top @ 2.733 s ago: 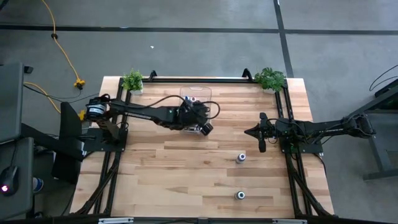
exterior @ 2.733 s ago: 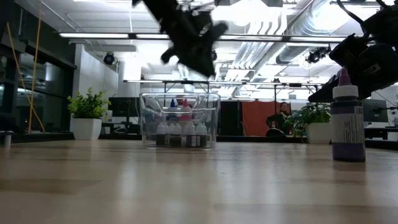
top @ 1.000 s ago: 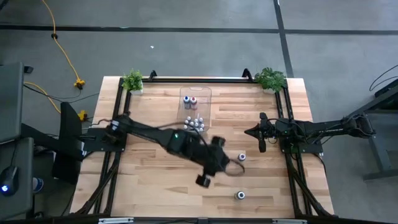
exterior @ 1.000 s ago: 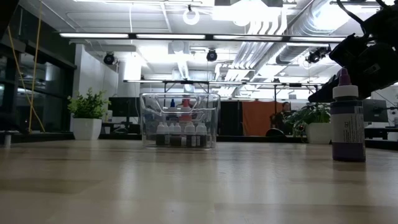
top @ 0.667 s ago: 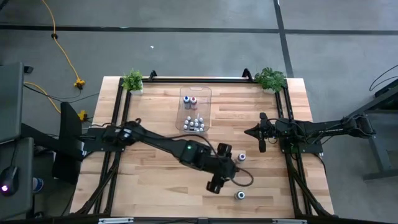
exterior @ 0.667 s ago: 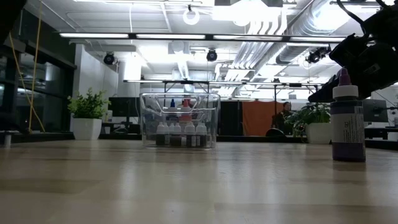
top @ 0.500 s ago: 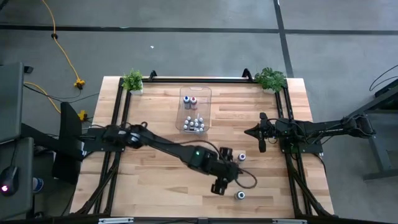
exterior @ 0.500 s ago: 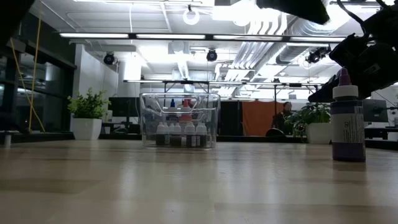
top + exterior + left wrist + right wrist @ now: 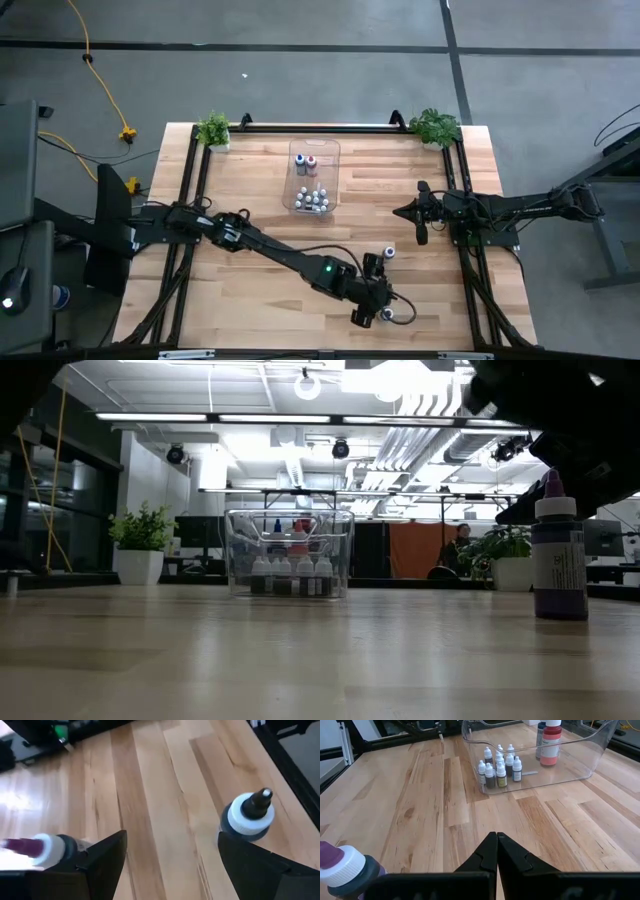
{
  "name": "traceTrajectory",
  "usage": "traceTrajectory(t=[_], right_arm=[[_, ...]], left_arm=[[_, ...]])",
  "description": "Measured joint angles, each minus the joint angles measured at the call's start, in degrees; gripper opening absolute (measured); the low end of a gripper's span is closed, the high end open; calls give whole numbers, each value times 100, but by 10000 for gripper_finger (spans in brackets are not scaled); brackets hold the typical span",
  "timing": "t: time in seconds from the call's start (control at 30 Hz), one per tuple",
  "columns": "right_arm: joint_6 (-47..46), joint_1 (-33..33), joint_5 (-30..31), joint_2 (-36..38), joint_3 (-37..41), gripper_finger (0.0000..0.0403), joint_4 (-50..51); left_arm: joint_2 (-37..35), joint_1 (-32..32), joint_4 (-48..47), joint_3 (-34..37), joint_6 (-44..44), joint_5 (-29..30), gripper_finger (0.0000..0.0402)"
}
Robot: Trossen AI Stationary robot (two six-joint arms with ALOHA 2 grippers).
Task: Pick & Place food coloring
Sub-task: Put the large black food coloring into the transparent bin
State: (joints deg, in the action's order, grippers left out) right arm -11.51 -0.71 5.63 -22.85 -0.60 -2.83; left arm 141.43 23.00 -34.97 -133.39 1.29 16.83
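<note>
I hold my left gripper [image 9: 371, 316] low over the tabletop [image 9: 250, 270], jaws wide open and empty, to straddle the food coloring bottle [image 9: 388, 314] standing beside them, while my right gripper [image 9: 419, 226] waits with jaws closed.

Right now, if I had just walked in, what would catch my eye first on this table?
Probably the long left arm stretched across the wooden table, its open left gripper down beside a loose bottle near the front edge. Then the clear bin at the back, holding small capped bottles. The right gripper waits, shut, at the right side.
</note>
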Motion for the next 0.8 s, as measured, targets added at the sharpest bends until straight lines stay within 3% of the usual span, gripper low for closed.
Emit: traceTrajectory(t=[0.47,0.8], right_arm=[[0,-2,0,-2,0,0,2],[0,-2,0,-2,0,0,2]], left_arm=[[37,-7,63,1,173,-1419,307],[37,-7,347,1,189,-1480,307]])
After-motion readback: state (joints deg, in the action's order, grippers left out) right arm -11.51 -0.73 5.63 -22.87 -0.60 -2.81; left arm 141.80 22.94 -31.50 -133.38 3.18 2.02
